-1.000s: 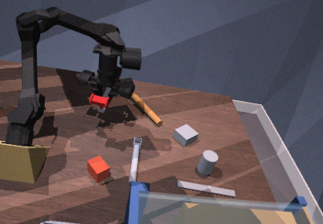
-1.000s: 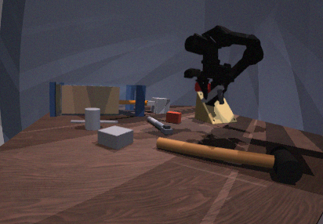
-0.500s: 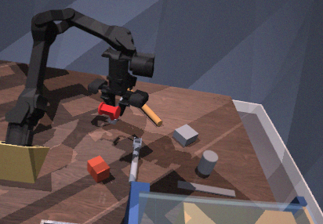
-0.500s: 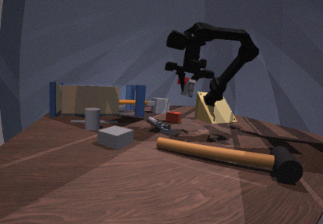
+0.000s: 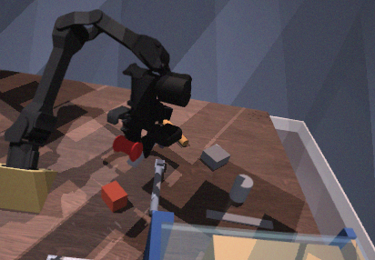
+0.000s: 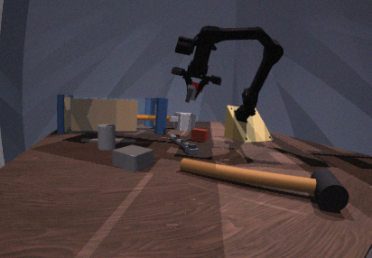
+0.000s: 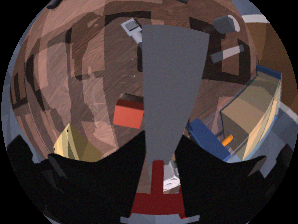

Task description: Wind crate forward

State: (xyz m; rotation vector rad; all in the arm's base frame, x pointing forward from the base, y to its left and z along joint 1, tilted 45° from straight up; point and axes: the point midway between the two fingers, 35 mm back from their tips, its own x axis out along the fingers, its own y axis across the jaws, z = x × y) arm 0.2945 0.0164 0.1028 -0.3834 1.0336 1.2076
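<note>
My gripper [image 5: 143, 140] [image 6: 193, 94] [image 7: 160, 135] is shut on the winch handle, held up above the bench. The handle has a red spool-shaped grip [image 5: 127, 148] [image 6: 196, 86] and a long flat grey arm [image 7: 172, 75] that runs up through the wrist view. Its square key cannot be made out. The pale winch [image 6: 185, 122] [image 7: 171, 177] stands beyond the red block, partly hidden in the wrist view. An orange strap [image 6: 147, 117] [image 7: 228, 140] runs between the winch and the cubby. The tan crate [image 5: 244, 247] [image 6: 104, 115] sits inside the cubby with blue posts [image 5: 154, 236] [image 6: 162, 116].
A red block [image 5: 115, 196] [image 6: 199, 134] [image 7: 128, 114] and a wrench [image 5: 155, 191] [image 6: 183, 144] lie near the cubby. A grey box [image 5: 215, 157] [image 6: 133, 158], a grey cylinder [image 5: 240, 189] [image 6: 106, 137], a flat bar [image 5: 239, 219] and a mallet [image 6: 251, 175] are also on the bench.
</note>
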